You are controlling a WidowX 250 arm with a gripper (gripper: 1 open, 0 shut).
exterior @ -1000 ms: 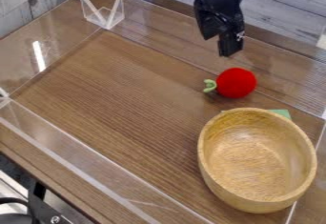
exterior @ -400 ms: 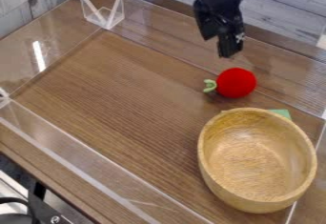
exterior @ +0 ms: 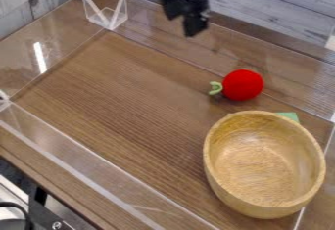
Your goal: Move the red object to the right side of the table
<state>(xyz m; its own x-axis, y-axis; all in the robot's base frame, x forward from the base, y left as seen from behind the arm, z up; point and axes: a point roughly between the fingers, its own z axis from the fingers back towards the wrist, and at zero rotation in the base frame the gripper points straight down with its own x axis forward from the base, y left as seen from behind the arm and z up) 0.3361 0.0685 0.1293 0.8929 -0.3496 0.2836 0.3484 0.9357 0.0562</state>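
Table [exterior: 124, 97]: brown wood grain, low clear walls round it. Any carry should clear both walls and bowl.
Bowl [exterior: 265, 204]: pale wood, round, wide mouth upward, at frame right. Its rim stands near the red object; an approach from the far side, fingers pointing down, would keep off it.
Gripper [exterior: 189, 24]: near the far edge, blurred; jaws appear parted, nothing seen between them. It is well apart from the red object.
Red object [exterior: 244, 85]: on the wood at frame right, just beyond the bowl, touching neither bowl nor gripper. Leaf [exterior: 217, 87] points to frame left.
Green piece [exterior: 289, 117]: beside the bowl's far rim, partly hidden; keep the fingers off it.
Step, judged: reach for the red object, if it is not yet on the side meant; whose right is meant cannot be told from this view.
Method: centre over the round body, not the leaf; come straight down, jaws wide. Close gently on the widest part, since a high pinch could make it roll. Lift clear of the rim, lower to the wood, then release.
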